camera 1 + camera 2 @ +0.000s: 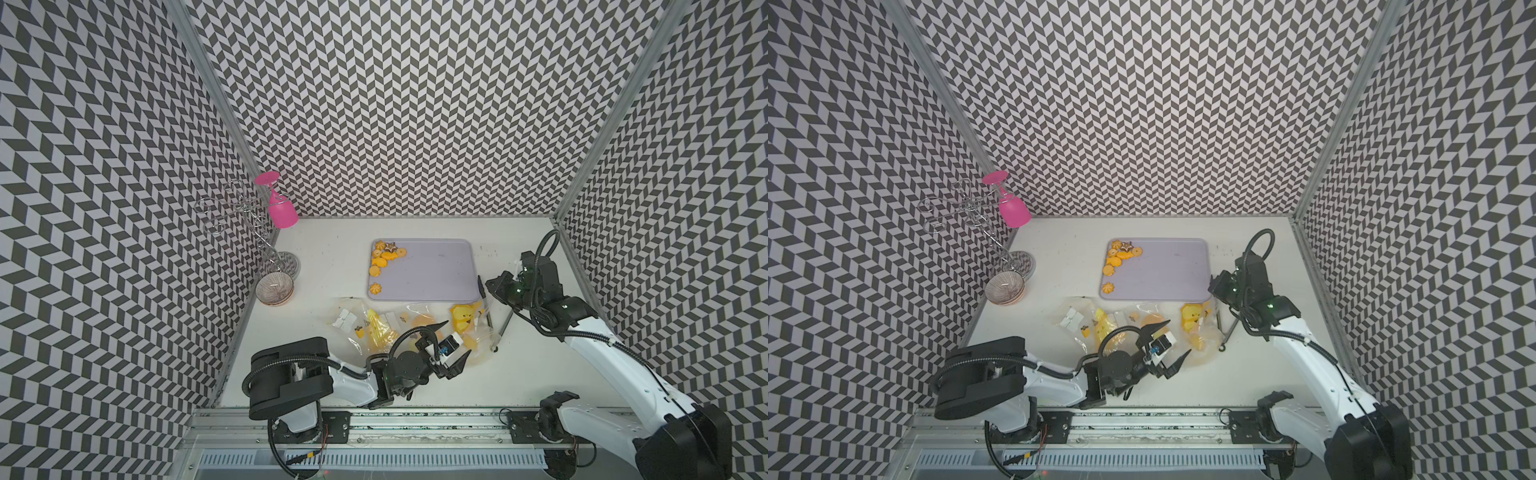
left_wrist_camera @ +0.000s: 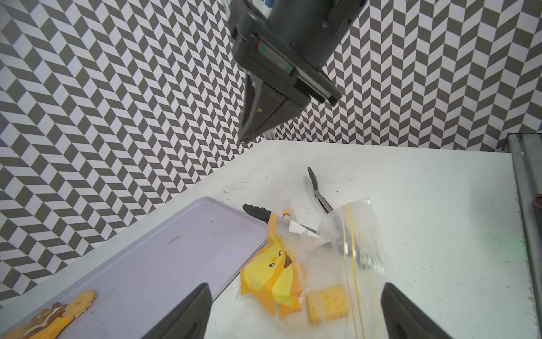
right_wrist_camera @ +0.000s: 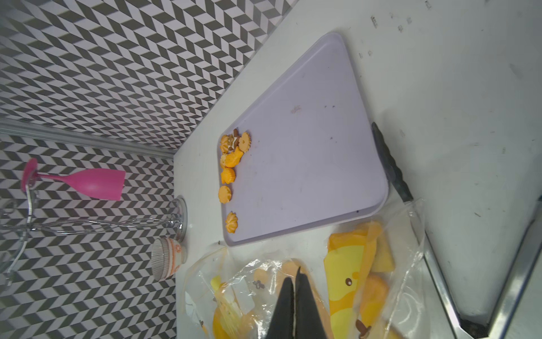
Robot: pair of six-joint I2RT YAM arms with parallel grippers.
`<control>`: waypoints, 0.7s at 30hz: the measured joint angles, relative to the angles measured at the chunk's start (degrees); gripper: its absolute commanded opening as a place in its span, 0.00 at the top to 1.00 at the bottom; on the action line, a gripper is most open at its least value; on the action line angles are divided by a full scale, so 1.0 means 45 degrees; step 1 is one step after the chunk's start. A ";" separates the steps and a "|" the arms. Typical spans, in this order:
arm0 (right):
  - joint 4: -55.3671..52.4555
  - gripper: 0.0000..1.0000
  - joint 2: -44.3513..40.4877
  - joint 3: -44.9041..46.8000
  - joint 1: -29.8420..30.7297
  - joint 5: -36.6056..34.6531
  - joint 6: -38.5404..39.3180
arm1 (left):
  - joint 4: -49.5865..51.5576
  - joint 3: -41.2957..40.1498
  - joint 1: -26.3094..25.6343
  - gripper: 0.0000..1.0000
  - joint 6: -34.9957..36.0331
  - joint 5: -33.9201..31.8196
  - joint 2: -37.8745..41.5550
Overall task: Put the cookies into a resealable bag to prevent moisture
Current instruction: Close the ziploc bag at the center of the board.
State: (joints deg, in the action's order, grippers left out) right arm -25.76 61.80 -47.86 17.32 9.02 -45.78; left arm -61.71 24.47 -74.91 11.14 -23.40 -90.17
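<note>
- The cookies on the tray lie flat in a line along its left short edge. They are bunched at the far-left corner.
- One flower-shaped cookie sits apart, nearer the front-left corner.
- More cookies are inside the clear bag just in front of the tray. One square cracker lies flat there.
- The bag's yellow zip end lies over the tongs.
- The left gripper has its fingers wide apart and holds nothing. Its tips point toward that bag, and whether they touch it cannot be told.
- The right gripper has its fingers pressed together and is empty. It hangs near the tray's right front corner.
</note>
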 measured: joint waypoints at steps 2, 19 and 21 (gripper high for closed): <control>-0.0641 0.73 -0.0364 0.0199 0.0000 -0.0316 0.0389 | -0.0010 -0.0282 0.0000 0.10 -0.0209 -0.0063 0.0359; -0.5304 1.00 -0.5095 0.3779 0.0005 -0.0797 0.0024 | 0.0112 -0.0525 0.0155 0.11 -0.0733 -0.0714 0.0539; -0.5416 1.00 -0.5090 0.4022 0.0029 -0.0593 -0.0005 | 0.0112 -0.0525 0.0189 0.11 -0.0782 -0.0782 0.0539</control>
State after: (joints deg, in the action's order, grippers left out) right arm -50.13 38.89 -29.76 17.45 6.35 -45.80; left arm -61.21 22.11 -74.06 7.62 -26.92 -87.74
